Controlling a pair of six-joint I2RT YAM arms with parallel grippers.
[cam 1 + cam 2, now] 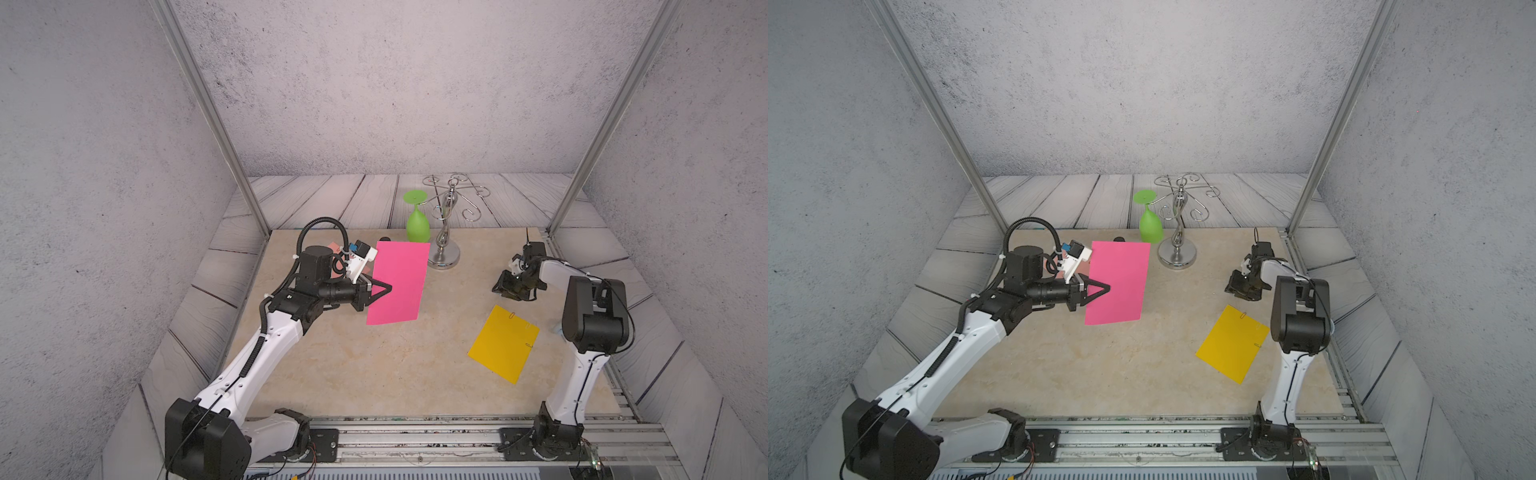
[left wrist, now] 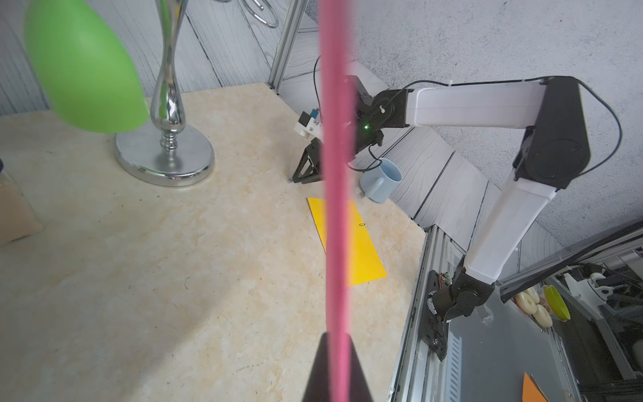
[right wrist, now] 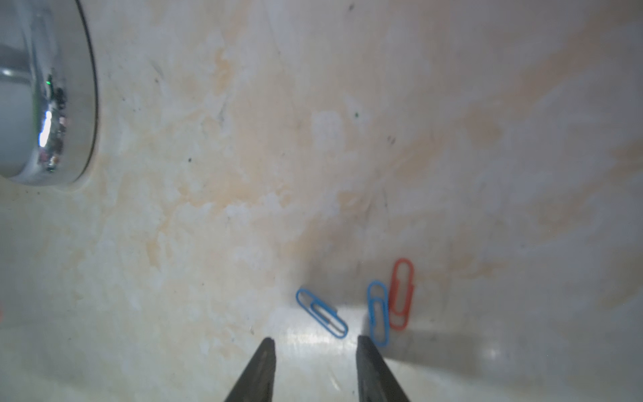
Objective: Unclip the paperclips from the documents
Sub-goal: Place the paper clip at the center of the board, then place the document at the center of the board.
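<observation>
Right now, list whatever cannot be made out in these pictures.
Salmon sheet: mostly hidden behind the left arm's wrist in both top views.
Magenta sheet, held by the left gripper: edge-on and blurred in the left wrist view, so any clips on it cannot be told.
Two clips on the yellow sheet: too small in the top views to tell colour.
Blue mug: almost wholly behind the right arm in the top views.

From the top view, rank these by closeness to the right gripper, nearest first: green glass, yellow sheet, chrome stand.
1. yellow sheet: flat on the table just in front of the right gripper, on the robot's side.
2. chrome stand: to the gripper's left, a little toward the back wall.
3. green glass: beyond the stand, farther left and back.
</observation>
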